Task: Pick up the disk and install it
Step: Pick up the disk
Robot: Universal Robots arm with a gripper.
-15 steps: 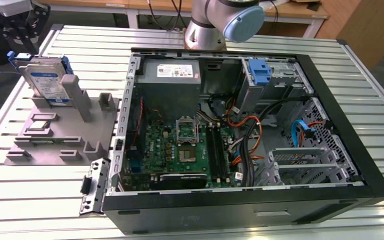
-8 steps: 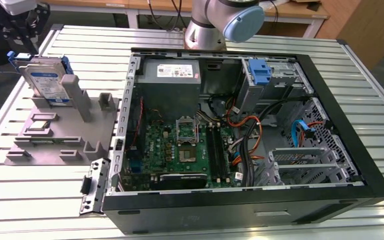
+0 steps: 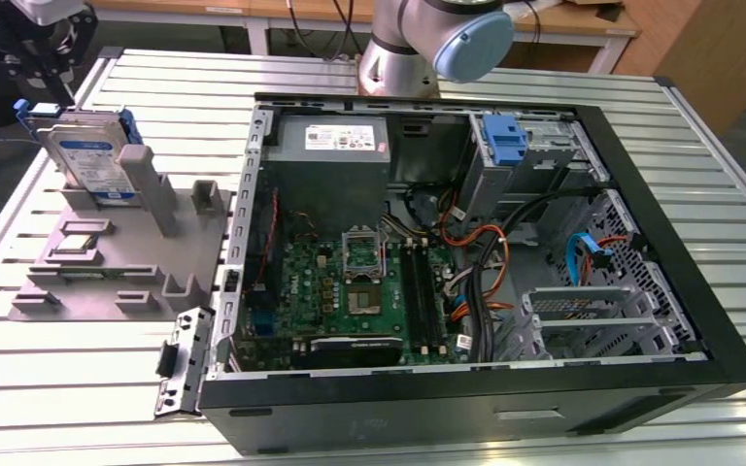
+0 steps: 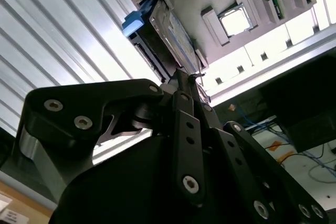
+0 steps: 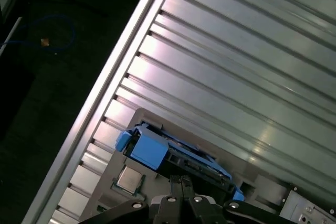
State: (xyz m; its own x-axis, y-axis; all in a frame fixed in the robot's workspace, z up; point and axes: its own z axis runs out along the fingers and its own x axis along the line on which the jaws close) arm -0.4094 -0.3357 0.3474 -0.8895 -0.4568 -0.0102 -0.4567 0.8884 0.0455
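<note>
The disk (image 3: 94, 160) is a silver drive with a blue-and-white label and blue rails. It stands on edge in a slot of the grey holder (image 3: 101, 267), at the exterior view's left. My gripper (image 3: 39, 83) hangs just above the disk's upper end, fingers together and empty. In both wrist views the disk (image 4: 168, 30) (image 5: 157, 153) lies just beyond the closed fingertips (image 4: 184, 77) (image 5: 181, 181). I cannot tell whether they touch it.
An open computer case (image 3: 684, 320) lies at the middle and right of the slatted metal table (image 3: 62, 379). Inside are a motherboard (image 3: 360, 291), a grey power supply (image 3: 334, 136), a bay with a blue bracket (image 3: 509, 146) and cables. A small chip (image 3: 78, 243) rests on the holder.
</note>
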